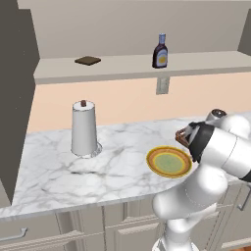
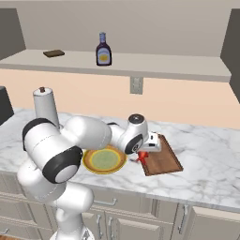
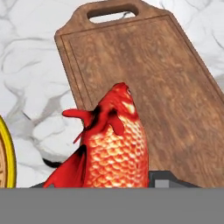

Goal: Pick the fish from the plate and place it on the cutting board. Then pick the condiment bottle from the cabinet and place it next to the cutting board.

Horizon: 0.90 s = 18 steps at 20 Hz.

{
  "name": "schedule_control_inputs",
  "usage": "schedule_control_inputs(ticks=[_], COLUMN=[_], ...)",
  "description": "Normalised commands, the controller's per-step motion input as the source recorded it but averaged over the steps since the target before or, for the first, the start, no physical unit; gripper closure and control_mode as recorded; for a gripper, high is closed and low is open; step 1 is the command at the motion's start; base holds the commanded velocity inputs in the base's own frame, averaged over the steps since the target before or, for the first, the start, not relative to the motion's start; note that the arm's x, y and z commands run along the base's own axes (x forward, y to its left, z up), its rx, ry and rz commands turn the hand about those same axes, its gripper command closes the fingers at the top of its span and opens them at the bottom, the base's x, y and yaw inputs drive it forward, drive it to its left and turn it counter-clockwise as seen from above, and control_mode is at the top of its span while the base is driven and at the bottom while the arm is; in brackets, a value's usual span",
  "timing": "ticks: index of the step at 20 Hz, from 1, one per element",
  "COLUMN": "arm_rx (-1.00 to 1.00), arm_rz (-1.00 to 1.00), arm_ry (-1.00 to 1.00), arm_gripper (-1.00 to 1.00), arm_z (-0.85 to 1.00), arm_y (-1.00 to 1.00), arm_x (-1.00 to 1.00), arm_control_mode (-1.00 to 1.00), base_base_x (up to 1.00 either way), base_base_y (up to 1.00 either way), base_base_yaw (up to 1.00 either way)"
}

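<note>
My gripper (image 2: 144, 153) is shut on the fish (image 3: 114, 144), a red-orange scaled toy whose head points up in the hand view. It hangs over the left edge of the cutting board (image 3: 153, 78), a dark brown wooden board with its handle hole at the far end. In the right base view the fish (image 2: 141, 158) shows as a red spot between the plate (image 2: 93, 168) and the cutting board (image 2: 163, 161). The plate (image 1: 153, 165), yellow-rimmed with a green centre, holds nothing. The condiment bottle (image 2: 103, 49) stands upright on the cabinet ledge (image 2: 164, 66), far above the gripper.
A tall white paper-towel roll (image 1: 84, 128) stands on the marble counter at the left. A small flat dark slab (image 1: 88, 60) lies on the ledge left of the condiment bottle (image 1: 160, 51). A wall outlet (image 2: 136, 85) sits under the ledge. My arm hides most of the board in the left base view.
</note>
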Motion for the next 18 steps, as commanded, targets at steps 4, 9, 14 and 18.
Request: schedule_control_inputs(ticks=[4, 9, 14, 18], arm_rx=[0.0, 0.0, 0.0, 0.0], arm_rz=[0.0, 0.0, 0.0, 0.0], arm_ry=[-0.01, -0.03, -0.03, -0.03], arm_gripper=[1.0, 1.0, 1.0, 1.0], arm_z=[-0.09, -0.13, -0.14, -0.16], arm_y=[-0.29, -0.24, -0.18, -0.13], arm_x=[0.06, 0.08, 0.17, 0.21], arm_control_mode=[-1.0, -1.0, -1.0, -1.0], base_base_x=[0.0, 0.0, 0.0, 0.0], base_base_y=[0.0, 0.0, 0.0, 0.0], base_base_yaw=[0.0, 0.0, 0.0, 0.0])
